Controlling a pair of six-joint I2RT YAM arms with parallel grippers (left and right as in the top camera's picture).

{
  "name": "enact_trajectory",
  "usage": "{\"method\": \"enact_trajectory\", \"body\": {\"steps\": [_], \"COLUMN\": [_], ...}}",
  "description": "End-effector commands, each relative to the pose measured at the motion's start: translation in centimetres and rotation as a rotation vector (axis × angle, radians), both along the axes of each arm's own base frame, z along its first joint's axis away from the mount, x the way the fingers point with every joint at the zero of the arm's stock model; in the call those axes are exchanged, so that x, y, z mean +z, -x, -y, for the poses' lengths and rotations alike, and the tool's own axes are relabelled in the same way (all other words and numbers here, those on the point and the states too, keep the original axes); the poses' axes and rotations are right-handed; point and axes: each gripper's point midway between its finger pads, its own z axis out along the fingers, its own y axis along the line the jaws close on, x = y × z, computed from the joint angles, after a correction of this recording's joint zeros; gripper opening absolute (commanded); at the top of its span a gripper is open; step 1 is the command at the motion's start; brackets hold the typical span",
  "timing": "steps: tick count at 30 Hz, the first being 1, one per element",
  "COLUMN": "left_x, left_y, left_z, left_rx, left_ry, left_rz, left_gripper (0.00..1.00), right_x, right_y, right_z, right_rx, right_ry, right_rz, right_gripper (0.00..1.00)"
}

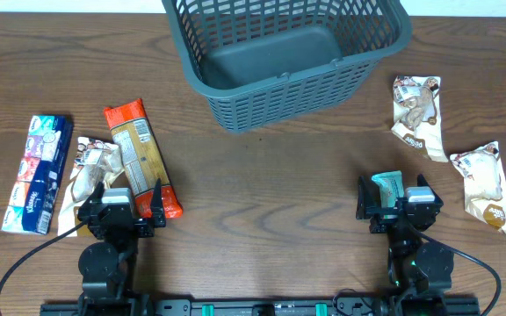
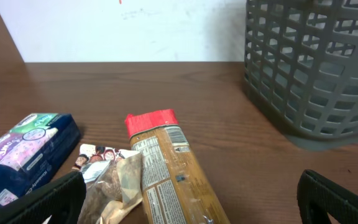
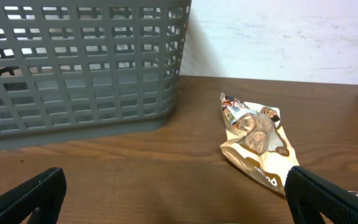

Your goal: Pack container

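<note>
The container point(image 1: 279, 101), a large dark grey slotted basket, stands empty at the table's far middle; its lattice wall shows in the left wrist view point(image 2: 309, 68) and the right wrist view point(image 3: 79, 68). My left gripper point(image 1: 121, 204) point(image 2: 191, 202) is open at the near left, over the near end of an orange-and-red snack packet point(image 1: 140, 158) point(image 2: 166, 168), with a cream cookie bag point(image 1: 90, 171) point(image 2: 114, 180) beside it. My right gripper point(image 1: 400, 200) point(image 3: 179, 202) is open at the near right, a small teal packet between its fingers. A cream snack bag point(image 1: 418, 114) point(image 3: 257, 137) lies ahead to its right.
A blue tissue pack point(image 1: 38, 171) point(image 2: 23, 152) lies at the far left. Another cream snack bag point(image 1: 486, 184) lies at the far right. The small teal packet point(image 1: 387, 184) peeks out by the right gripper. A white wall stands behind the table.
</note>
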Motion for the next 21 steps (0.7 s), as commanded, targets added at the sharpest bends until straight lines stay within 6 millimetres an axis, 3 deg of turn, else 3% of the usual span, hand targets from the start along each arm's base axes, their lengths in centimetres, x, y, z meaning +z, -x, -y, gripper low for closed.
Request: {"method": "enact_trajectory", "body": {"steps": [1,5,9,15,21], "left_x": [-1.2,0.0,1.5,7.9,12.8], "left_y": [-0.1,-0.2,0.3,0.7,-0.9], "left_z": [0.3,0.4,3.2,4.1,4.1], "left_rx": [-0.016,0.016,-0.134,-0.172,-0.143], "left_ry": [-0.003,0.208,0.295,0.309,0.307], "left_rz": [-0.023,0.022,-0.023,-0.094,-0.306], "left_gripper": [0.99,0.99,0.99,0.99,0.99], "right_x": [-0.1,0.1,1.4,7.3,13.6], "right_y": [0.0,0.0,0.2,0.9,-0.2], "right_z": [-0.1,-0.1,-1.5,-2.5,-3.8], "right_rx": [0.002,-0.017,0.053,0.118,0.191], "right_ry": [-0.043,-0.228,-0.38,-0.393,-0.268], "right_rz": [0.001,0.001,0.007,0.034,-0.092], "right_gripper": [0.99,0.99,0.99,0.99,0.99]}}
